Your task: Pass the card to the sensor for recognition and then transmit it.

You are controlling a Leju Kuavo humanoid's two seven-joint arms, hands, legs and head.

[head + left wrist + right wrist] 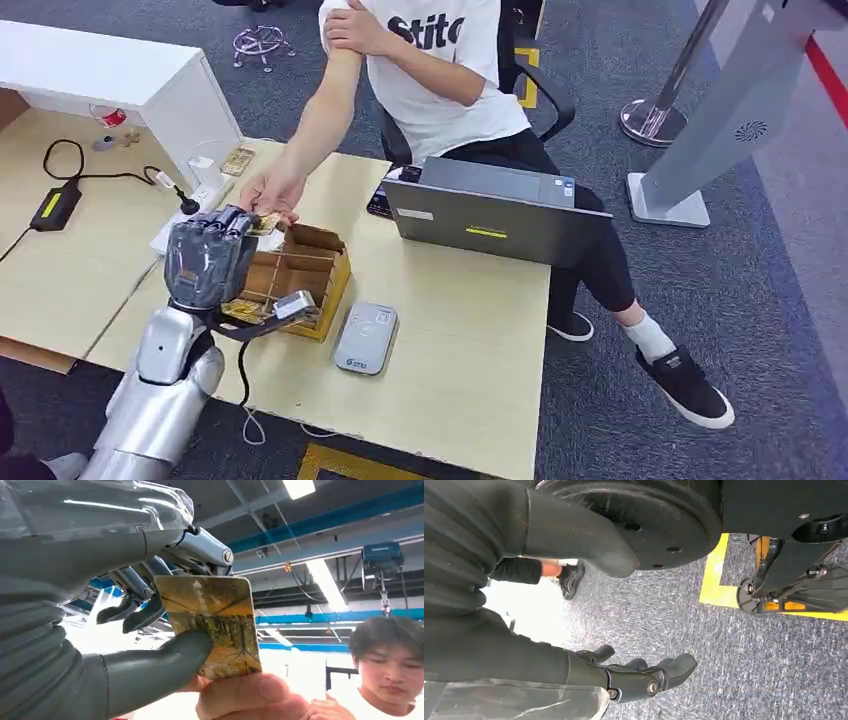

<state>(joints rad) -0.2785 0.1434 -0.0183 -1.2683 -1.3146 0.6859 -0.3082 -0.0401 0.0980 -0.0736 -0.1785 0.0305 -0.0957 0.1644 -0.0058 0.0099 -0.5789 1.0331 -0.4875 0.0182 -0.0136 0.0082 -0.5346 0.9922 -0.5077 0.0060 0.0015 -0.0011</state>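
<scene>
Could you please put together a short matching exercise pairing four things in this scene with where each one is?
Things:
1. card
2. sensor
3. laptop
4. right hand

Places:
A. hanging over the grey carpet
B. flat on the table beside the cardboard box
C. pinched in the left hand, with a person's fingers on its other end
D. on the table in front of the seated person

Pairs: 1-C, 2-B, 3-D, 4-A
</scene>
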